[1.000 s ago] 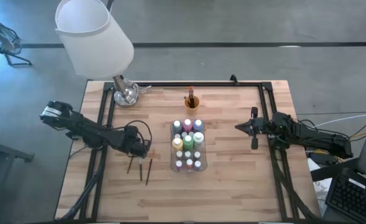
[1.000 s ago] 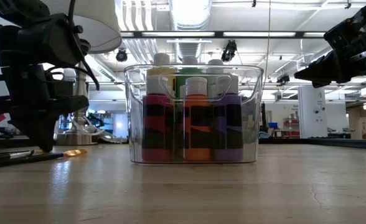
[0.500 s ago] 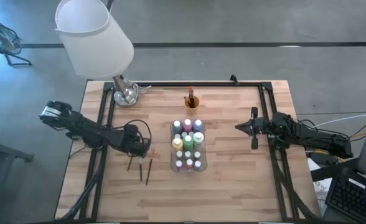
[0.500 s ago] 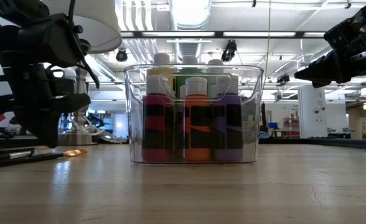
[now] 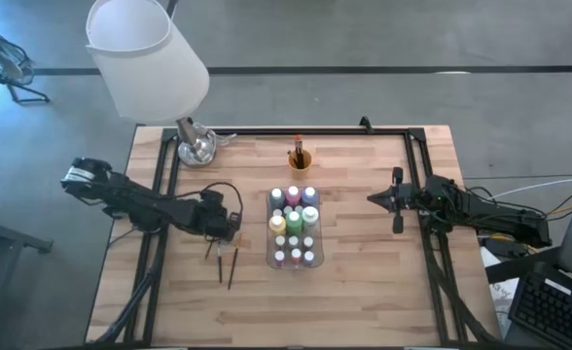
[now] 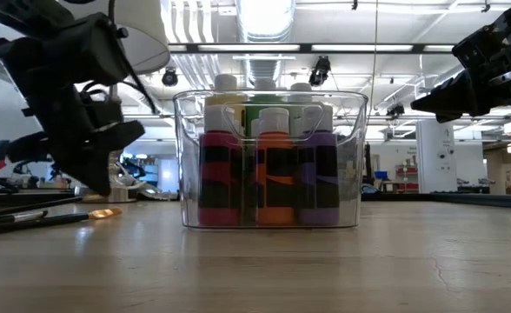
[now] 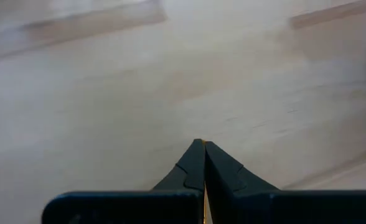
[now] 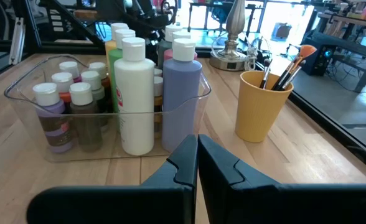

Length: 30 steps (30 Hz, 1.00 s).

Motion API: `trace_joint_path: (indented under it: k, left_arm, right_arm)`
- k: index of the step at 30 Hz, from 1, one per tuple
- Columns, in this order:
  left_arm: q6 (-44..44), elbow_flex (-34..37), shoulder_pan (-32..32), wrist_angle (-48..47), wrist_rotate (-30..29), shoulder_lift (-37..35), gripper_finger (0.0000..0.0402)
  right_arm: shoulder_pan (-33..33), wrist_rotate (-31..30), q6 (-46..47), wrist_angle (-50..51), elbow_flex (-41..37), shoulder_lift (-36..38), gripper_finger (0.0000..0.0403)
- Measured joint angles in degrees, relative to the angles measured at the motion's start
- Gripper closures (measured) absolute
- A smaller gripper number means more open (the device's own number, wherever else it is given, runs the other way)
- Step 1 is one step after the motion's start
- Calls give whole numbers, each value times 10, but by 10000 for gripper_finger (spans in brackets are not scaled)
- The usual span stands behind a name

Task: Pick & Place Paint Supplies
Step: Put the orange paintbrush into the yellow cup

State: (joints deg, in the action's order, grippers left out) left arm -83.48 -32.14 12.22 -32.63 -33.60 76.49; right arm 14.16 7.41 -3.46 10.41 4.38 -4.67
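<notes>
Three thin dark paintbrushes lie left of the clear tray (image 5: 269,255), which holds several paint bottles (image 5: 294,222). Two brushes (image 5: 220,264) (image 5: 233,267) lie flat on the wood. The third brush (image 5: 210,251) runs up under my left gripper (image 5: 232,229), which is shut and tipped down just left of the tray; it also shows in the low view (image 6: 103,187). My right gripper (image 5: 372,198) waits shut at the right, above the table. A yellow cup (image 5: 300,159) with brushes stands behind the tray. My left gripper seems to hold the third paintbrush by its far end (image 5: 215,243), but the gripper's body hides the place of contact from above. In the wrist view only a thin yellow sliver (image 7: 203,208) shows in the seam between the shut fingers. The fingers slant down from the table's left.
A lamp with a white shade (image 5: 145,53) and a metal foot (image 5: 196,146) stands at the far left corner. Black rails (image 5: 160,194) run along both table sides. Bare wood lies near the front edge and between the tray and the right arm.
My left gripper has gone toward the tray and a little up, and has tipped and rolled, staying shut. The leftmost paintbrush has shifted with it toward the tray and shows shorter from above. The other two brushes and my right arm have kept still.
</notes>
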Motion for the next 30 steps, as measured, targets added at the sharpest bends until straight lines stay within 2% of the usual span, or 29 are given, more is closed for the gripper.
trace_joint_path:
  k: [14, 23, 30]
  left_arm:
    - [194, -1, -60, 121, -80, -33, 401]
    - [348, -1, -122, 253, -81, -60, 401]
    - [473, -1, -171, 383, -59, -59, 401]
  right_arm:
    - [0, 0, 0, 0, 0, 0, 394]
    - [0, 0, 0, 0, 0, 0, 394]
    - [0, 0, 0, 0, 0, 0, 394]
